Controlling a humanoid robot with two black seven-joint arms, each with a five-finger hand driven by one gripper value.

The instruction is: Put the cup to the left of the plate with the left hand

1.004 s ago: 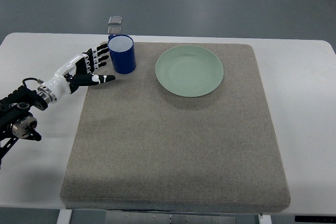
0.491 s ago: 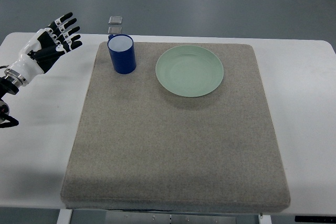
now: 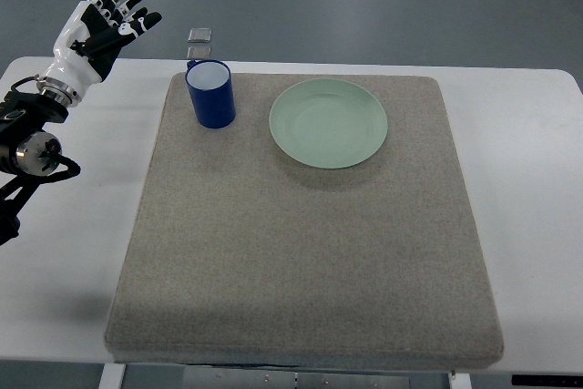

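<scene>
Risen higher: left robot hand [image 3: 102, 17], fingers spread, empty; cup [image 3: 211, 93] upright beside plate [image 3: 329, 123].

Only one view is given — a top view, taken steeply downward from the robot's side. The whole mat [image 3: 310, 216] is framed, with the table [image 3: 528, 225] cut off at the sides and grey floor seen beyond the mat's far side — a moderately distant vantage.

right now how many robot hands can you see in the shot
1. The left hand is raised at the upper left, fingers spread and holding nothing, apart from the blue cup that stands on the grey mat left of the green plate. The right hand is out of view.
</scene>
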